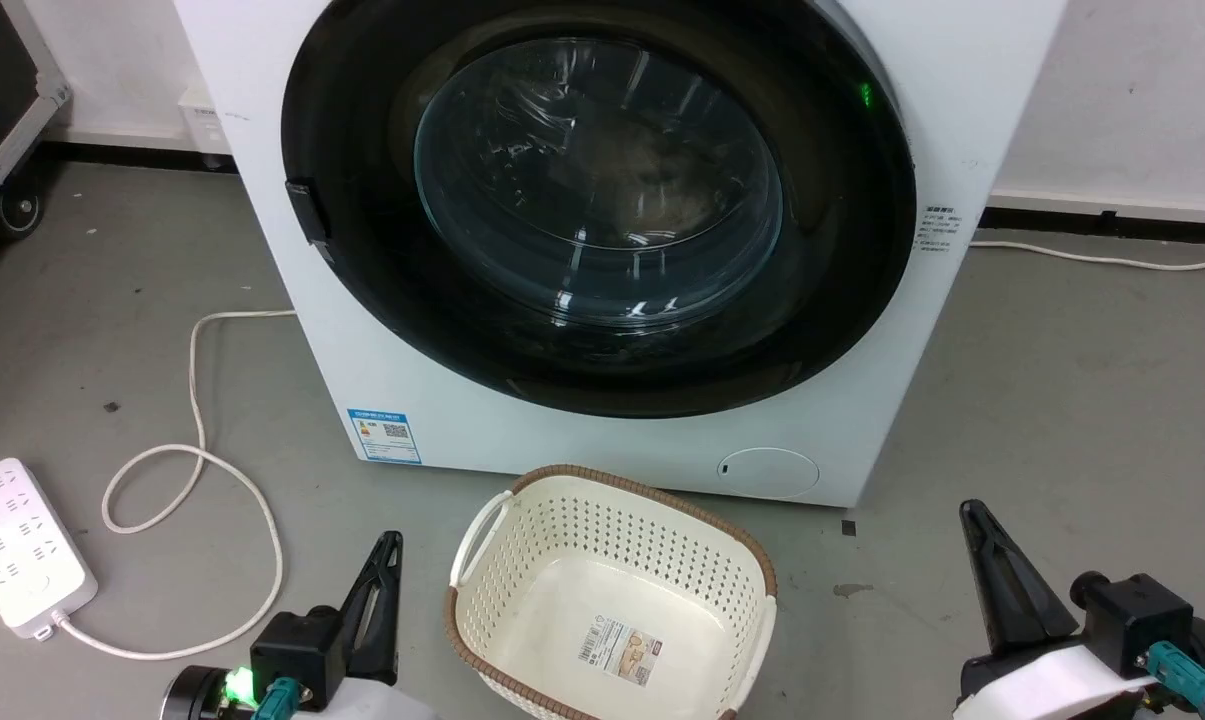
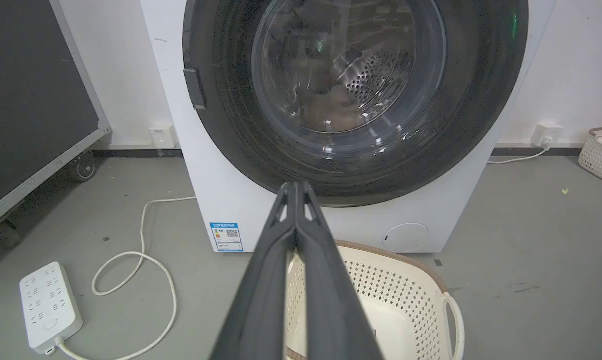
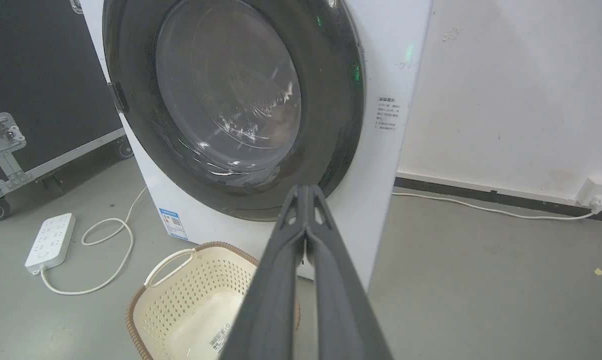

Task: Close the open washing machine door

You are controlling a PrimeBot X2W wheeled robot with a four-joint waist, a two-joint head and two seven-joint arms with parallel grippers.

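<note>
washing machine door (image 1: 602,200) faces left claw (image 1: 390,545) and right claw (image 1: 972,515), both pinched together, empty, held low.

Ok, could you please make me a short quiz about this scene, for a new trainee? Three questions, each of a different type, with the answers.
1. True or false: the washing machine door is swung wide open, away from the washing machine.
2. What stands on the floor in front of the machine?
A) a red bucket
B) an empty cream basket
C) a folding chair
3. Fill in: the left gripper and the right gripper are both ____ (open or shut).

Key
1. False: the door lies flat against the machine's front.
2. B
3. shut
</note>
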